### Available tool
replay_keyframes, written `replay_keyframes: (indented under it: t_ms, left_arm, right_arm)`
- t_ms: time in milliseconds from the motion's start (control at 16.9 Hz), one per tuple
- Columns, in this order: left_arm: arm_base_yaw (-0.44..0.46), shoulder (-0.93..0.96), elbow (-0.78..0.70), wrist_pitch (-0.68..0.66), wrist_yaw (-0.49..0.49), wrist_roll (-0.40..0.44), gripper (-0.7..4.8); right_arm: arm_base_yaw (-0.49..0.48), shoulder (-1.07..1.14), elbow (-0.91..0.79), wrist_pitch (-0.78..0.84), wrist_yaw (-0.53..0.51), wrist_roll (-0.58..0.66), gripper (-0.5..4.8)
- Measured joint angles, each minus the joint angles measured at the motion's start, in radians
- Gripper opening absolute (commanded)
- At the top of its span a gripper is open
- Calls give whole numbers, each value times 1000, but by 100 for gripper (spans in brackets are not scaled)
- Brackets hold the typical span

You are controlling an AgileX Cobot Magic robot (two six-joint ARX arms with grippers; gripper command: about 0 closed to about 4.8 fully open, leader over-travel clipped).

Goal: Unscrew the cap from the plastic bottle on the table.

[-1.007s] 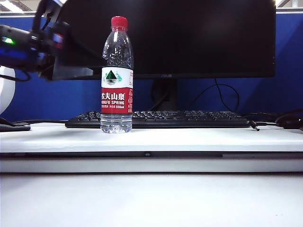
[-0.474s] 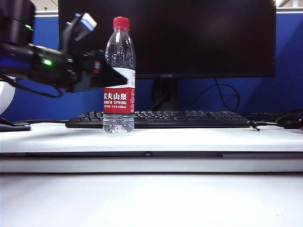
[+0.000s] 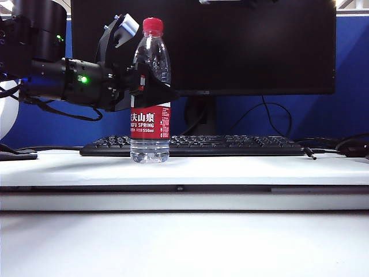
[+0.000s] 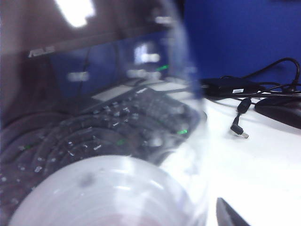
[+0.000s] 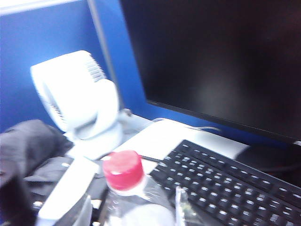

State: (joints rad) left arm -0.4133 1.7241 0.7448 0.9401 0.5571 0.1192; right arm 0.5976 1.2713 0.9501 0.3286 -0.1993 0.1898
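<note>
Plastic bottle label, red band, exterior view: white Chinese characters, the left part turned out of sight round the bottle's side; the ones showing read "夫山泉". Under them in white Latin capitals "…GFU SPRING", start of the word turned away. A further line of small white print sits below, too fine to read except "550ml" at its end. Monitor: a small pale logo at the middle of its lower bezel, reading "ASUS" in the left wrist view, blurred. Keyboard key legends too small to read.
</note>
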Motion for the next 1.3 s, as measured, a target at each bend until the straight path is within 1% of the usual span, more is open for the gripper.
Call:
replay_keyframes:
  t_ms: [119,178,237,296,415,474,533,593,770,830,1067,1126,1185,1304]
  left_arm:
    - [0,0,0,8,0,0,410]
    - [0,0,0,7,0,0,367]
    - [0,0,0,11,-1,0,358]
    - [0,0,0,13,0,0,357]
    - [0,0,0,13,0,0,355]
    - [0,0,0,13,0,0,293]
    - [-1,0,0,13,0,0,257]
    - [-2,0,0,13,1,0,239]
    - [-2,0,0,14,6,0,237]
    - [-2,0,0,14,15,0,237]
    - [-11,0,-1,13,81,-5,237]
    - [-14,0,-1,11,83,-9,237]
    - [-16,0,-1,12,82,-9,237]
    - [-21,0,-1,12,83,-9,237]
  right_arm:
    - [0,11,0,-7,13,-5,234]
    - [0,18,0,-13,13,-5,235]
    - [0,29,0,-13,12,-6,234]
    - [0,52,0,-15,-13,-7,235]
    - [0,75,0,-19,-22,-7,235]
    - [0,80,0,-10,-22,-8,235]
    - [0,89,0,11,-22,-8,235]
    - [0,92,0,18,-22,-8,235]
    - [0,94,0,26,-22,-8,236]
    - [0,99,0,29,-22,-8,286]
    - [0,140,-2,60,-22,-8,289]
    - [0,140,-2,89,-24,-8,290]
    - [0,140,-2,101,-26,-8,306]
    - [0,141,8,107,-64,-8,311]
